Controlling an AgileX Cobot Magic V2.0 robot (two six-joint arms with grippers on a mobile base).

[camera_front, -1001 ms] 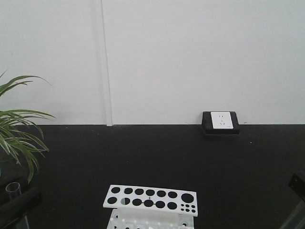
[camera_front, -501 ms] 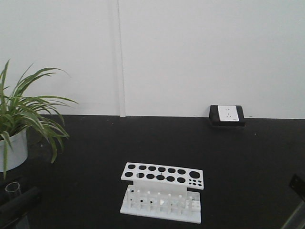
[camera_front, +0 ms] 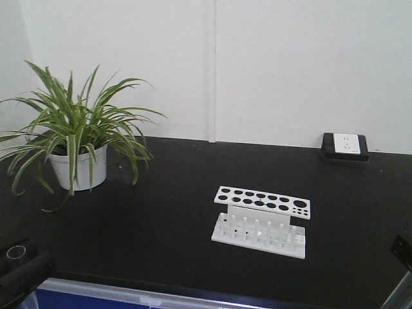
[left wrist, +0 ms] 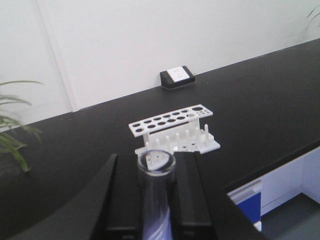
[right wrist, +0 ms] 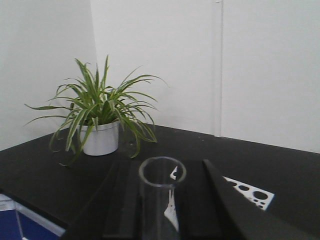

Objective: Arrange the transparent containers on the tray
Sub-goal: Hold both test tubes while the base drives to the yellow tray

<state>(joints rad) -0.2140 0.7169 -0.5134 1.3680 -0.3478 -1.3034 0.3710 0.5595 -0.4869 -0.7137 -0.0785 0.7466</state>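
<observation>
You are backing away from the white rack [camera_front: 262, 222]. A second ago it filled the bottom edge of the front view. Now it sits mid-frame, and the front lip of the surface [camera_front: 161, 219] and a blue cabinet front [camera_front: 84, 299] below it have come into sight on the near side of the rack. That reads as the carry leg of the task: both tubes are out of the rack and the yellow tray is in none of the views, so you have yet to find it. Nearest to you, well short of the rack, the left jaws are clamped on the left tube [left wrist: 156, 200], a slim clear glass cylinder standing upright with a smooth round open rim. The right jaws look closed on the right tube [right wrist: 161, 210], which is equally thin-walled and slippery-looking between matte black pads. The surface is flat, dull black and nearly without glare. The rack is stiff white plastic, a top plate pierced with two rows of round holes, every hole empty, over a base studded with short pegs. Left of the rack and farther back, a spider plant [camera_front: 77, 129] spills narrow striped leaves over a plain white pot [camera_front: 80, 170]. Behind the rack to the right, a black-and-white socket box [camera_front: 346, 145] sits against the smooth white wall [camera_front: 290, 64].
</observation>
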